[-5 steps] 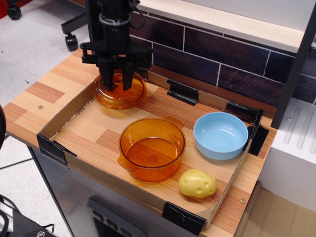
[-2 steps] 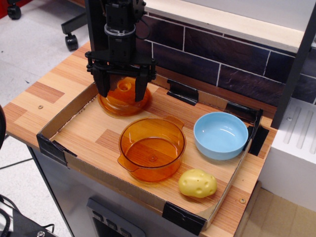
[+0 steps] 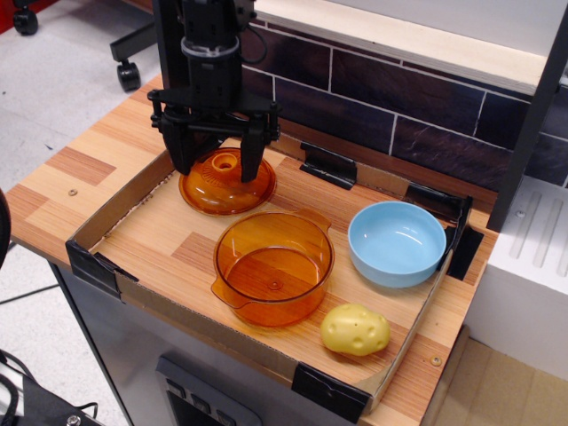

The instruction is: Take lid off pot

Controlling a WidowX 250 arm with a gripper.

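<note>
The orange lid (image 3: 227, 184) lies flat on the tray floor at the back left, its ringed knob up. The orange pot (image 3: 272, 267) stands uncovered in the tray's middle front, apart from the lid. My gripper (image 3: 217, 160) hangs just above the lid with its two black fingers spread wide to either side of the knob, holding nothing.
A light blue bowl (image 3: 396, 242) sits at the tray's right. A yellow potato-like toy (image 3: 355, 329) lies at the front right. The cardboard tray wall (image 3: 115, 209) with black corner clips rings everything. A dark tiled wall runs behind.
The gripper let go of the lid's knob, opened its fingers wide and shifted slightly. The lid now rests on the tray floor, a little to the right of where it was.
</note>
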